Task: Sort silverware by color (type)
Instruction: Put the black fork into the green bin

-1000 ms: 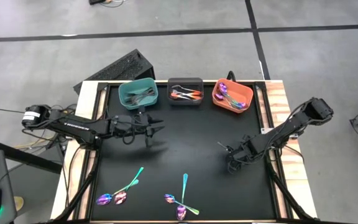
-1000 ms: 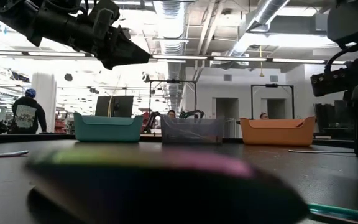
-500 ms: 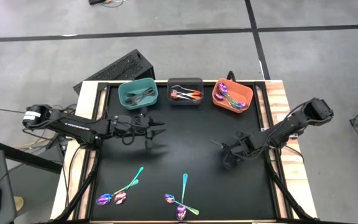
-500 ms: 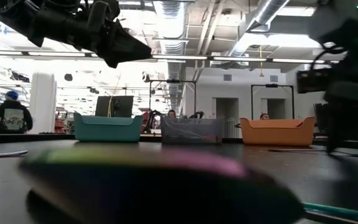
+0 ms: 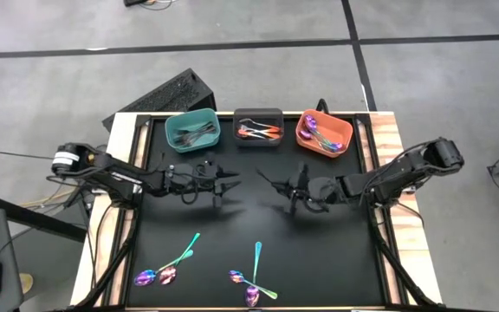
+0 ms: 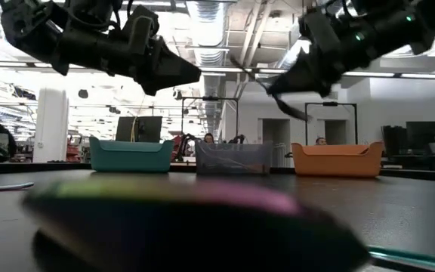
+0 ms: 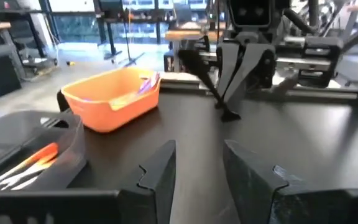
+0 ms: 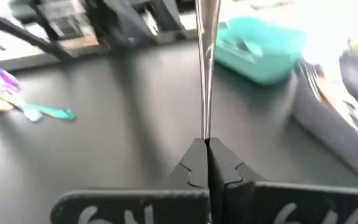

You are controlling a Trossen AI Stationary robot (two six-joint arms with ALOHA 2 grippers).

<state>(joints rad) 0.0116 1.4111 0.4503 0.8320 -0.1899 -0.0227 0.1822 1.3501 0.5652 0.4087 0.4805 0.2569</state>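
1. black matting covers the table [image 5: 258, 221], which stands on a grey floor; beyond the far edge the low view shows a workshop with a person at the left.
2. three bins sit in a row along the far edge: a teal bin [image 5: 191, 130] with dark grey pieces, a dark grey bin [image 5: 258, 127] with orange-red handled pieces, and an orange bin [image 5: 323, 135] with iridescent pieces.
3. judged from how things lie, most of the sorting is done. the bins each hold one colour.
4. left on the near part of the table are two small clusters of iridescent purple-teal silverware: a left cluster [image 5: 168, 267] and a right cluster [image 5: 254, 279]. they look like four or five pieces in all, though the exact count is hard to tell.
5. one more piece is off the table: a thin silver utensil [image 8: 206, 56] in the right gripper [image 5: 297, 185], raised above mid-table in front of the bins.
6. the right gripper's fingers are pressed together on the utensil's middle, and its shaft slants across the tips, sticking out on both sides. which end is which i cannot tell.
7. the left gripper [image 5: 223, 178] hovers above the table just in front of the teal bin, facing the right one. its fingers [image 7: 160, 174] stand partly apart with nothing visible between them.
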